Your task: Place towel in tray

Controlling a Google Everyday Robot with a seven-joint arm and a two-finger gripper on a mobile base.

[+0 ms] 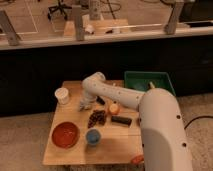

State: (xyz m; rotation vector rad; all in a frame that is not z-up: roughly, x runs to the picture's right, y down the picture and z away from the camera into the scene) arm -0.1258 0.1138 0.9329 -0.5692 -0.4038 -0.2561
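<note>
The green tray stands at the back right of the wooden table. My white arm reaches from the lower right across the table to its back left. My gripper points down onto the tabletop, between a white cup and a dark patterned item. A small pale shape lies at the gripper's tip; I cannot tell whether it is the towel. The dark patterned item lies flat in the middle of the table, just in front of the gripper.
A red bowl sits at the front left with a blue cup beside it. An orange fruit and a black bar lie under my arm. A dark wall rises behind the table.
</note>
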